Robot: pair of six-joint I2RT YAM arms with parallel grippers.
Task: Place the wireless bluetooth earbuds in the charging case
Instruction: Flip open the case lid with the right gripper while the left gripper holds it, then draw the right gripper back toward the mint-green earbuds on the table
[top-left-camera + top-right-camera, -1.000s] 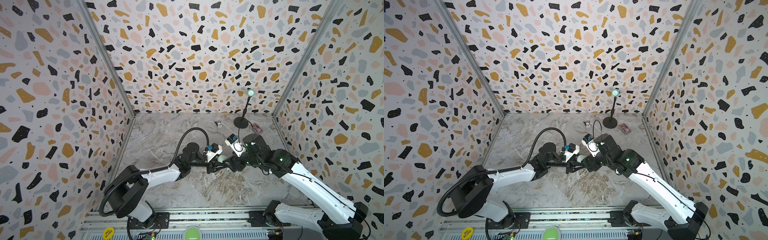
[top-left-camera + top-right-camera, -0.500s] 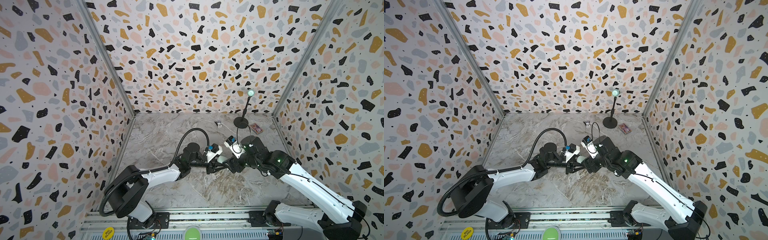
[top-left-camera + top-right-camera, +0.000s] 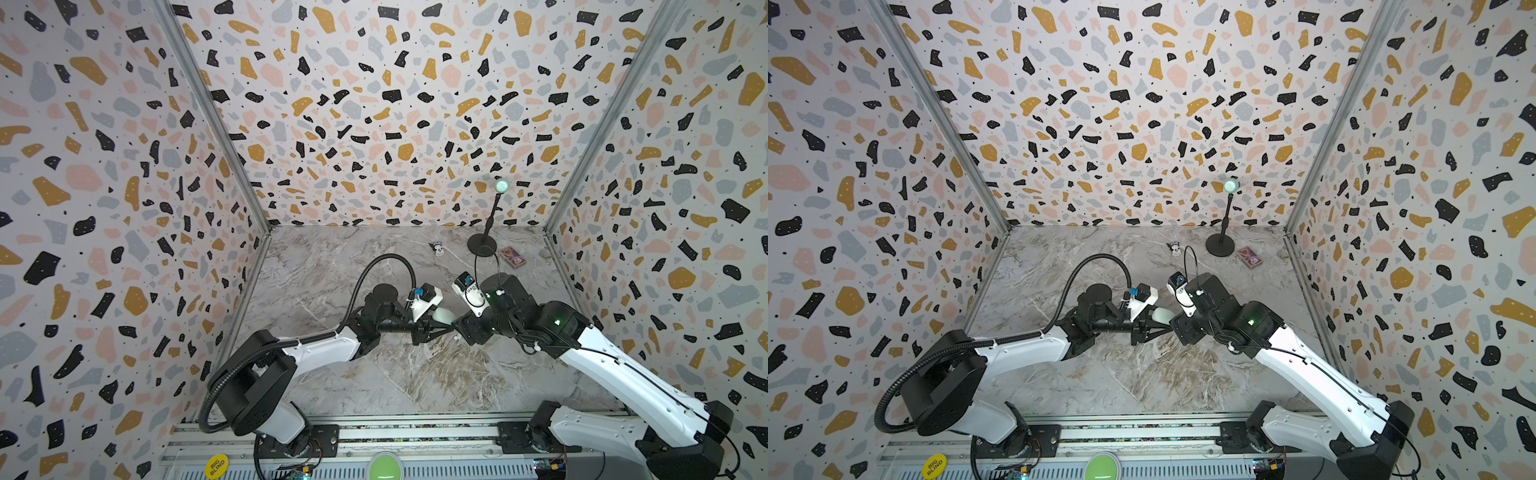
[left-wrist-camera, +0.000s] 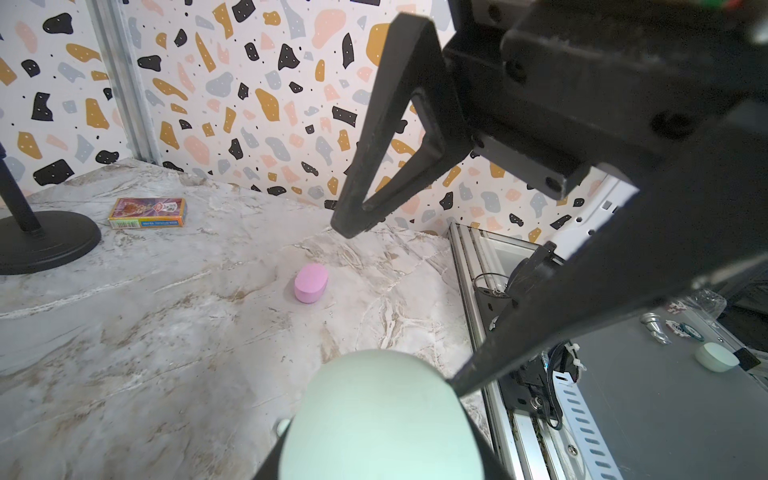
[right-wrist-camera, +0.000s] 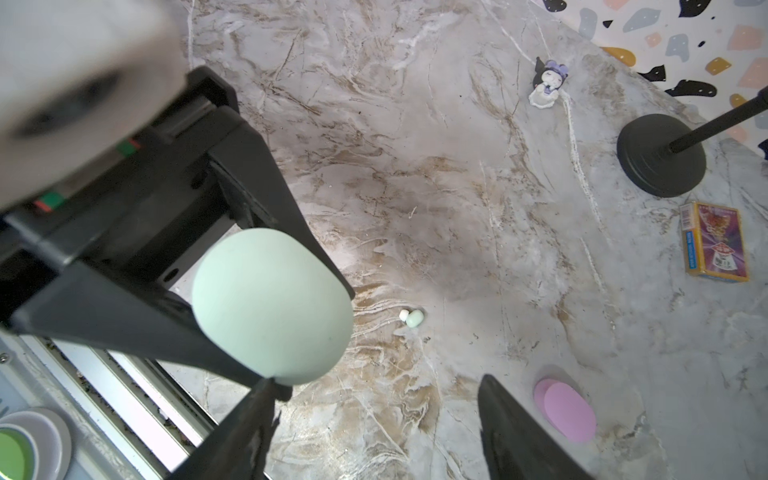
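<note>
Matt mint plastic charging case (image 5: 270,307) — smooth, marble-veined tabletop (image 5: 457,187), faintly glossy.

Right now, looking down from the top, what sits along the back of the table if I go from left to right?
In a top view: little figurine → black stand → small colourful box.

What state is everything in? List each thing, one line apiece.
left gripper: shut on the mint case, lifted.
mint case: lid closed, gripped.
right gripper: open, empty.
mint earbud: loose on the table, outside any case.
pink case: closed, lying on the table.
card box: closed, lying flat.
stand: upright.
</note>
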